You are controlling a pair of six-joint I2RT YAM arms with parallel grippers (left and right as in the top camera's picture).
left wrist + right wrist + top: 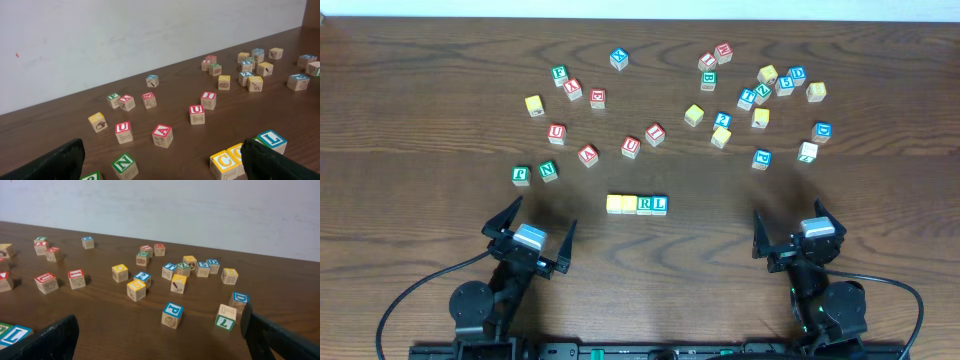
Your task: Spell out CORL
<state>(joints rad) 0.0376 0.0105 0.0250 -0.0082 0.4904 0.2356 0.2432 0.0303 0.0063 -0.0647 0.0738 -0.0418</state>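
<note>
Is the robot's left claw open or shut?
Open. In the overhead view the left gripper has both fingers spread wide apart, with nothing held between them.

Four small wooden letter cubes [637,204] stood in row; about twenty-seven scattered wooden cubes [631,146] lay beyond; one dark wooden table [420,200].
</note>
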